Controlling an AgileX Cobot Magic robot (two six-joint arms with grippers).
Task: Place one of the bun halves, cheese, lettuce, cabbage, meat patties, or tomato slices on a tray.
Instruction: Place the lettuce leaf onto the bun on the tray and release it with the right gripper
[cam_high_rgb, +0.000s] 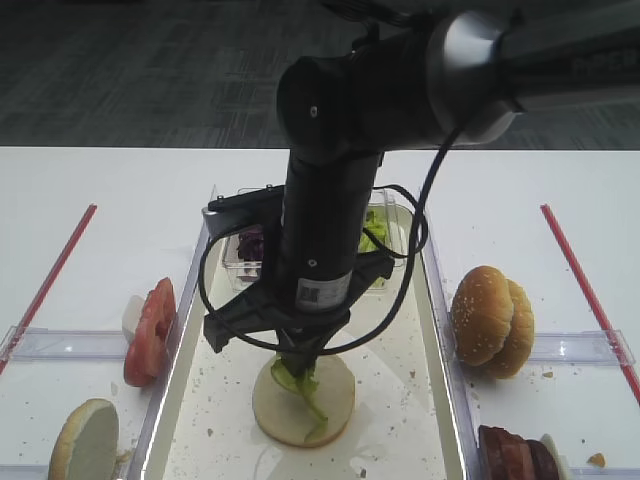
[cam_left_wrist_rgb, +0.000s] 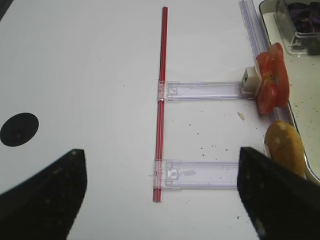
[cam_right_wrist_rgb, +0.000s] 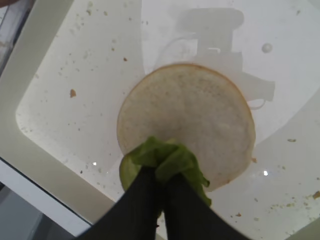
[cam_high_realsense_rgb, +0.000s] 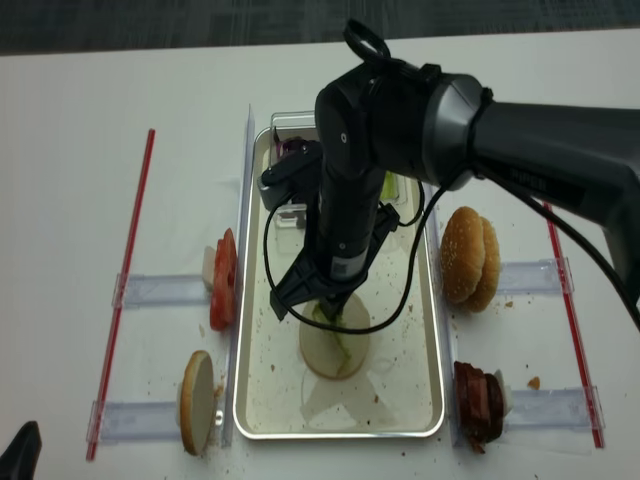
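1. Nearest the front edge, a lone bun half (cam_high_rgb: 85, 438) leans on edge at the left beside the tray (cam_high_realsense_rgb: 258, 400), and the meat patties (cam_high_rgb: 512, 455) stand stacked at the right, both outside the rim, presumably kept there as stock.
2. On the tray floor a bun half lies cut face up (cam_right_wrist_rgb: 187, 117), ready as a base for toppings.
3. The right gripper (cam_right_wrist_rgb: 160, 175) hangs straight above that bun, its jaws closed on a lettuce leaf (cam_right_wrist_rgb: 167, 160). The leaf dangles onto the cut face, so letting go looks like the next step.
4. At mid-depth, the tomato slices (cam_high_rgb: 150, 330) stand on edge left of the tray and two more bun halves (cam_high_rgb: 490, 320) lean together at the right.
5. Farther back, clear tubs at the tray's far end hold the purple cabbage (cam_high_rgb: 250, 245) and more green leaves.
6. The left gripper (cam_left_wrist_rgb: 160, 195) waits over bare table well left of the tray, its jaws spread and empty.
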